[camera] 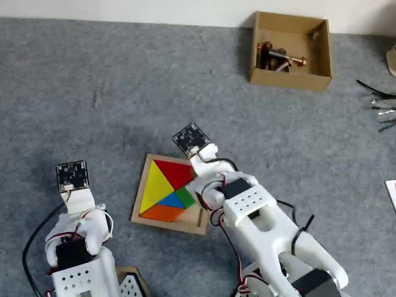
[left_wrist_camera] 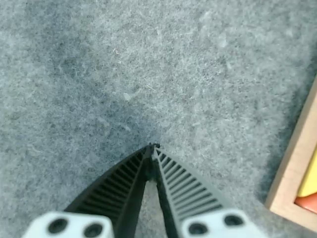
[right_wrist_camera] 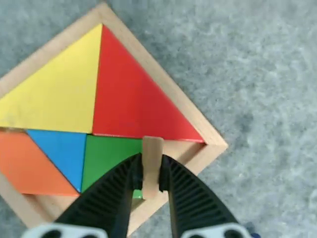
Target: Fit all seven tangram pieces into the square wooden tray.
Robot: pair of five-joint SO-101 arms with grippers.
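Observation:
The square wooden tray (camera: 141,195) lies on grey carpet between the two arms. In it lie a yellow triangle (right_wrist_camera: 59,89), a red triangle (right_wrist_camera: 129,104), a small blue triangle (right_wrist_camera: 62,148), a green piece (right_wrist_camera: 106,158) and an orange piece (right_wrist_camera: 25,163). My right gripper (right_wrist_camera: 150,158) hangs over the tray's bare corner strip beside the green piece, shut on a thin wood-coloured piece (right_wrist_camera: 152,148) held on edge. Its arm (camera: 247,204) covers the tray's right side. My left gripper (left_wrist_camera: 151,148) is shut on nothing, low over the carpet, left of the tray's rim (left_wrist_camera: 297,163).
A cardboard box (camera: 291,74) with metal parts stands at the back right. Loose cables (camera: 380,102) lie at the right edge. Open carpet stretches behind and to the left of the tray.

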